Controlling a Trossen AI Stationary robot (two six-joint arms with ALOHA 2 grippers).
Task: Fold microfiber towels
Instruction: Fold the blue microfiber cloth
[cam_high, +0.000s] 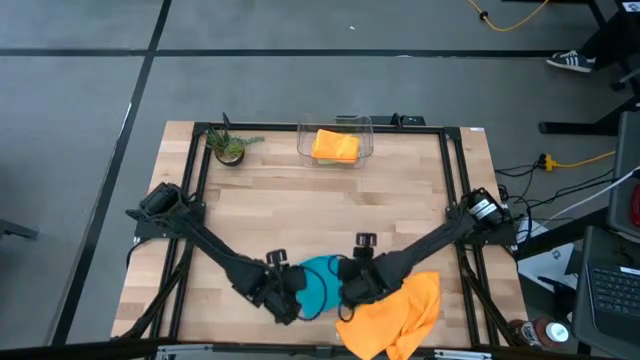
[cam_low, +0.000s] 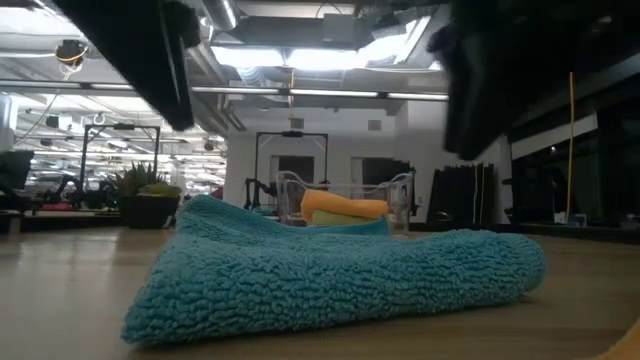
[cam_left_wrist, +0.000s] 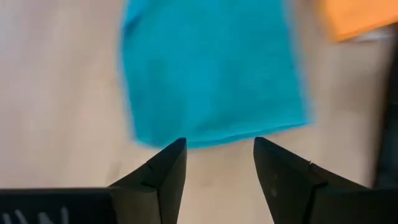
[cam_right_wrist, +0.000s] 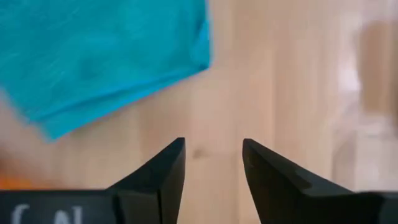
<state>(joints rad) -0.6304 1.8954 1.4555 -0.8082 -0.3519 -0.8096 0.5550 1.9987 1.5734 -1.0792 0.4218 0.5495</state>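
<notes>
Bin (cam_low: 345, 205) holds lime cloth (cam_low: 345, 218) — low view only.

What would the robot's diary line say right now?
teal towel: folded, on table | left claw: open, empty | right claw: open, empty | orange towel: unfolded, beside

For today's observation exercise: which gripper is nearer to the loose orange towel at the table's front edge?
Right. The right gripper hovers open right beside the orange towel, at its inner edge. The left gripper, also open, is on the far side of the teal towel, which lies between them.
</notes>
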